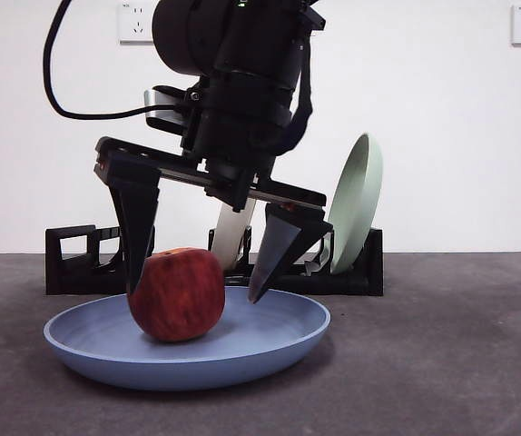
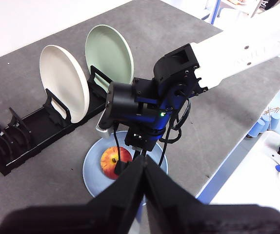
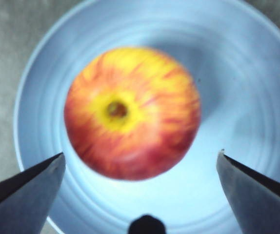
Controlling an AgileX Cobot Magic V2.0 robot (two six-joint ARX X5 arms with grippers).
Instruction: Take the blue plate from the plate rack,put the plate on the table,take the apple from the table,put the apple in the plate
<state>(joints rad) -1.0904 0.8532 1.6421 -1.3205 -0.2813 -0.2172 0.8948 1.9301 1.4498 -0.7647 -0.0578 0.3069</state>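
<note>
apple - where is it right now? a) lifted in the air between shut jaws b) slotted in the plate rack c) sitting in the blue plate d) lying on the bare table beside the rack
c: the apple rests inside the blue plate on the table, with the right gripper above it, jaws spread wide to either side rather than clamped on it.

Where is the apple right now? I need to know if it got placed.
The apple sits in the blue plate on the table, in front of the plate rack, with the open right gripper straddling it.
</note>
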